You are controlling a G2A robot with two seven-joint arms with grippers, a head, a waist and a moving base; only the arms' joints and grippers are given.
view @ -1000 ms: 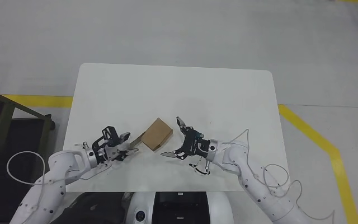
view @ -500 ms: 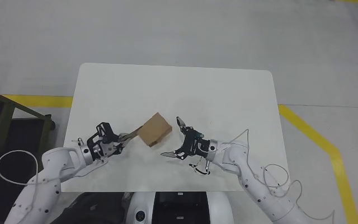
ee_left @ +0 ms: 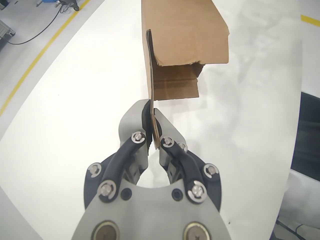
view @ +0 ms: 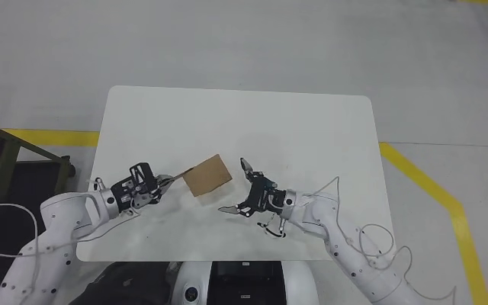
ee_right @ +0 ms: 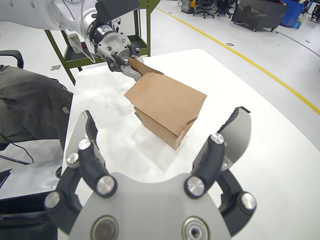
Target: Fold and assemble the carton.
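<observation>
The brown carton (view: 208, 174) is a small cardboard box near the middle of the white table (view: 305, 130), tilted, with one end open toward my left arm. My left gripper (view: 169, 183) is shut on a side flap of that open end. In the left wrist view the flap (ee_left: 153, 116) runs edge-on between the closed fingers (ee_left: 136, 122), and the carton (ee_left: 185, 31) shows a ragged flap over its opening. My right gripper (view: 233, 187) stands open just right of the carton, touching nothing. In the right wrist view the carton (ee_right: 165, 106) lies beyond my right gripper (ee_right: 162, 126), with my left gripper (ee_right: 132, 68) behind it.
The table's near edge (view: 229, 261) runs just below both arms. A green metal rack (view: 11, 152) stands off the table's left side. Yellow floor lines (view: 427, 183) pass on the right. Bare tabletop lies behind the carton.
My left gripper has risen with the flap in it, lifting and turning the carton. The right arm has kept still.
</observation>
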